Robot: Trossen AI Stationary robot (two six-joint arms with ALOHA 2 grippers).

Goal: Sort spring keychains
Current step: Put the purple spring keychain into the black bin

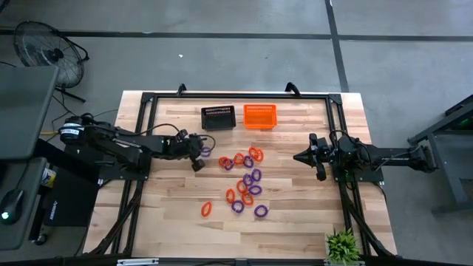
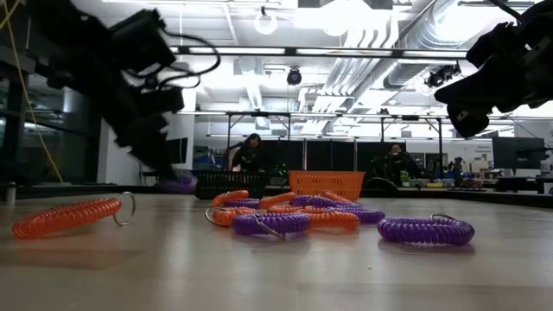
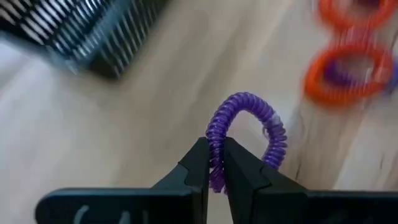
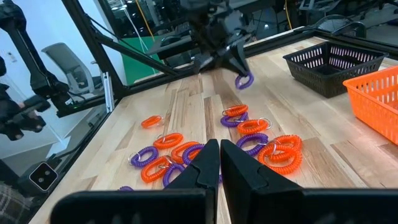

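A purple spring keychain [image 3: 249, 124] sits in my left gripper [image 1: 201, 151], which is shut on it left of the pile and in front of the black mesh basket [image 1: 219, 117]. The right wrist view shows that keychain [image 4: 244, 81] hanging under the left gripper [image 4: 236, 65]. Several purple and orange keychains [image 1: 244, 181] lie flat in a loose pile at the table's middle, some overlapping. An orange mesh basket [image 1: 259, 116] stands beside the black one near the far edge. My right gripper [image 1: 298, 157] is shut and empty, hovering right of the pile. My left gripper pinches the purple keychain's coil [image 3: 216, 158] between its two fingertips, on one side of the ring. The fingers slant down from the table's left. The loop [image 4: 244, 81] hangs below the fingers, lifted clear of the table.
A black frame rail [image 1: 148, 133] runs along the table's left, far and right sides. A small green plant [image 1: 342, 245] stands at the near right corner. Single keychains lie nearer the front edge [image 1: 208, 209]. People sit far off in the room [image 2: 251, 151].
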